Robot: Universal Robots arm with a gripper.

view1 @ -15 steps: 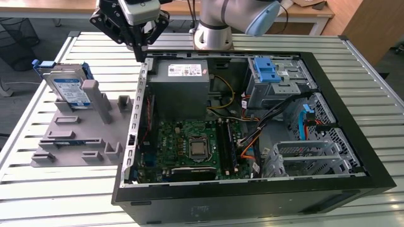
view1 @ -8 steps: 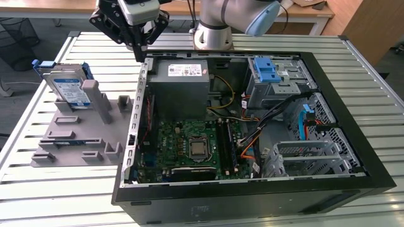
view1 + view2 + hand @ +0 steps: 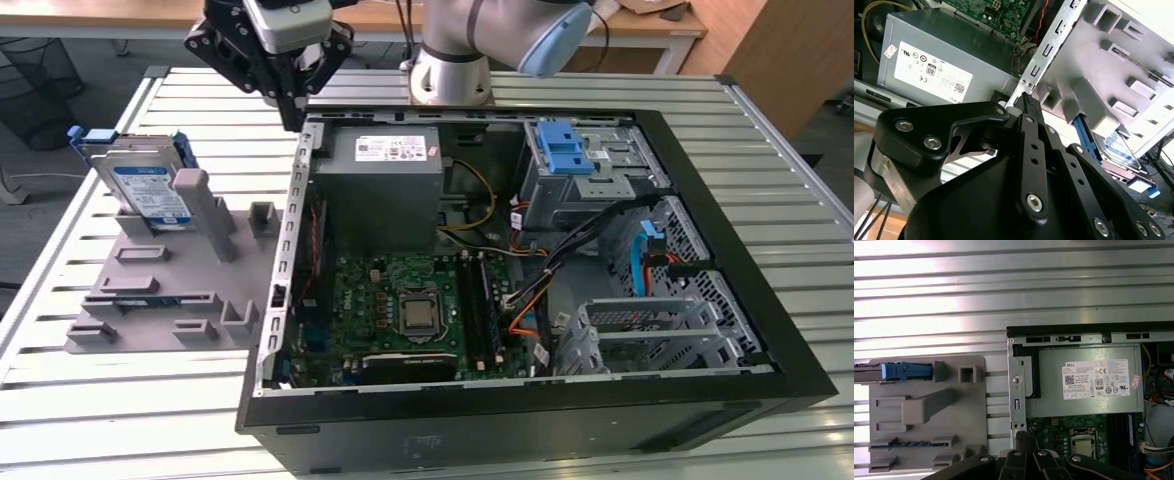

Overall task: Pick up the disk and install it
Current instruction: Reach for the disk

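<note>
**Gripper Position and Disk Location at the Open Chassis**

The gripper (image 3: 291, 120) hung over the far corner of the open computer case (image 3: 747, 330), just beside the case wall that faces the grey holder (image 3: 160, 300). Its fingers were pressed together and held nothing. In the second wrist view the gripper (image 3: 1025, 98) pointed at the metal edge of that wall, with the power supply (image 3: 944, 65) close by.

The disk (image 3: 147, 185) stood on edge in a slot at the far end of the grey holder, outside the case on the exterior view's left, well apart from the gripper. In the first wrist view the disk (image 3: 904, 371) appeared edge-on, showing its blue carrier frame. The holder and the case rested on the slatted metal table (image 3: 80, 400).

Inside the case, the motherboard (image 3: 400, 300) lay beside the power supply (image 3: 378, 185).
</note>
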